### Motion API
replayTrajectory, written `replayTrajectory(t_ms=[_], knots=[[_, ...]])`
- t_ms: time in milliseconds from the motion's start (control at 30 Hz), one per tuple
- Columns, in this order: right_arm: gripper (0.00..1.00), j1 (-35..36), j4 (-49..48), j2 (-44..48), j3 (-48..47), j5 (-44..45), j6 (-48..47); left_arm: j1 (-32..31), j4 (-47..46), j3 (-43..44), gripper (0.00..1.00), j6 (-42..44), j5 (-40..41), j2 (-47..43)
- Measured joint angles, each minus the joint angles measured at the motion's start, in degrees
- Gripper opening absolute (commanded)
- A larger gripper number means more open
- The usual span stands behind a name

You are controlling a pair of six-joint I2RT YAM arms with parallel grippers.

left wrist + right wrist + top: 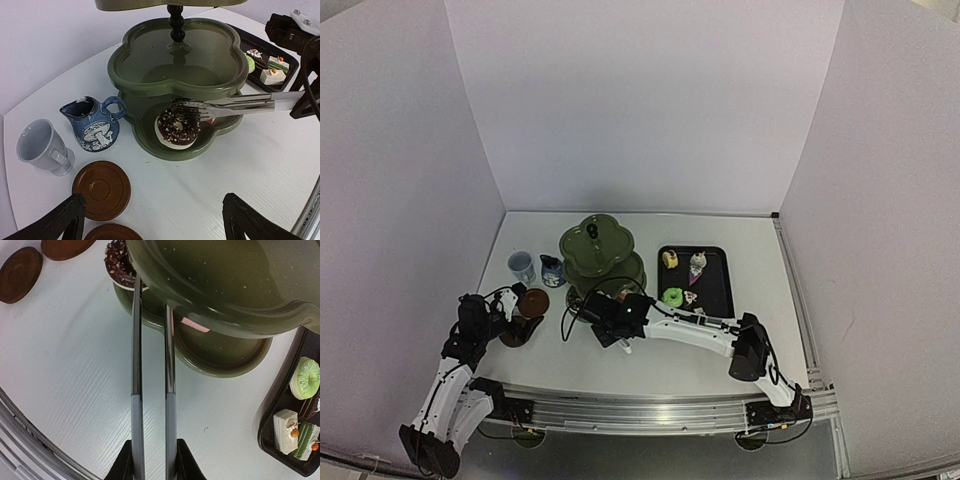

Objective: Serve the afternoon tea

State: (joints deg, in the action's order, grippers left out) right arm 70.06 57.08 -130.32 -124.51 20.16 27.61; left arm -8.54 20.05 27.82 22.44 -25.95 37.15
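Note:
The dark green three-tier stand [602, 255] stands mid-table and also shows in the left wrist view [175, 60]. A chocolate donut [177, 129] lies on its bottom tier, with something pink [195, 325] beside it. My right gripper [152, 465] is shut on the metal tongs [135, 365]. The tong tips [192, 111] reach over the donut; whether they pinch it I cannot tell. My left gripper [155, 227] is open and empty above two brown saucers [101, 189] [112, 233]. The dark blue jug [95, 125] and the pale blue cup [40, 147] stand left of the stand.
A black tray [720, 290] right of the stand holds several small pastries, among them a green one [306, 377] and white and green cake slices [292, 432]. White walls enclose the table on three sides. A metal rail [650, 410] runs along the near edge.

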Motion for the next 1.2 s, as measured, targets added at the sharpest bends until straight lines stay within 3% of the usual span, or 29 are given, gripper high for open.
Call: replayTrajectory(t_ms=[300,533,667,1200], knots=[[0.01,0.0,-0.17,-2.2,0.44,2.78,1.99,0.02,-0.02,-0.1,0.96,-0.01,-0.12,0.0],[0.26,0.0,-0.32,-3.07,0.55,2.52,2.67,0.02,0.0,-0.1,0.96,-0.02,-0.57,0.04],[0.32,0.0,-0.47,-3.1,0.55,2.23,3.35,0.02,0.0,-0.1,0.96,0.0,-0.88,0.04],[0.33,0.0,-0.76,-2.29,1.77,1.28,4.76,0.04,0.79,-0.1,0.96,0.0,-1.47,0.64]])
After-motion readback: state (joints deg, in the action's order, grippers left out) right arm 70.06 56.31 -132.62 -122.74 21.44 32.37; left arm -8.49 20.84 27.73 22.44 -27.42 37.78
